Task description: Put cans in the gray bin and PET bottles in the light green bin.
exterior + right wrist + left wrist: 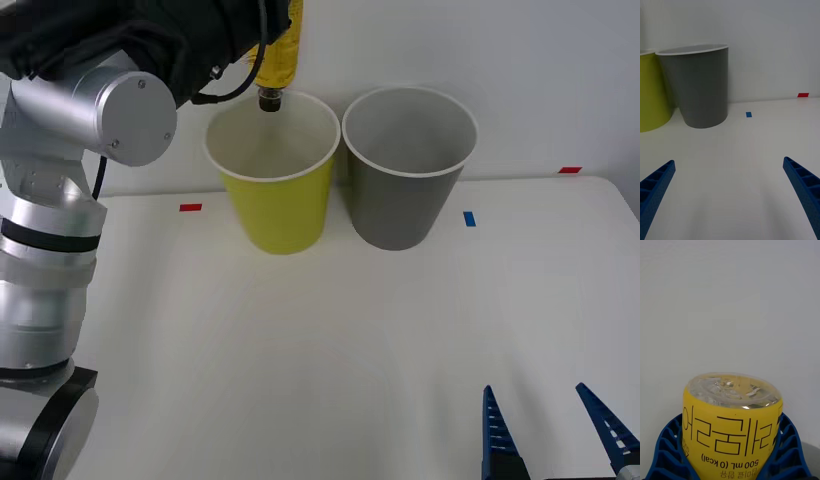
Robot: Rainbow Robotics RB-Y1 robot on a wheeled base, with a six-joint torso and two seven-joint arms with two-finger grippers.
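The right gripper [552,425] rests spread wide over the white table [330,350], which meets a plain white wall. The left gripper [730,461] clamps the PET bottle [278,50] cap-down above the light green bin [274,175], beside the gray bin [408,170].

bottle [279,50] top cropped; left claw hidden

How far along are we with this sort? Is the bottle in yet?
Not yet. The left pincer grips the yellow-labelled plastic bottle cap-down over the mouth of the round lime-green bin; releasing it is what remains. The round dark gray bin beside it looks empty from the front. The right pincer waits open, low over the table.
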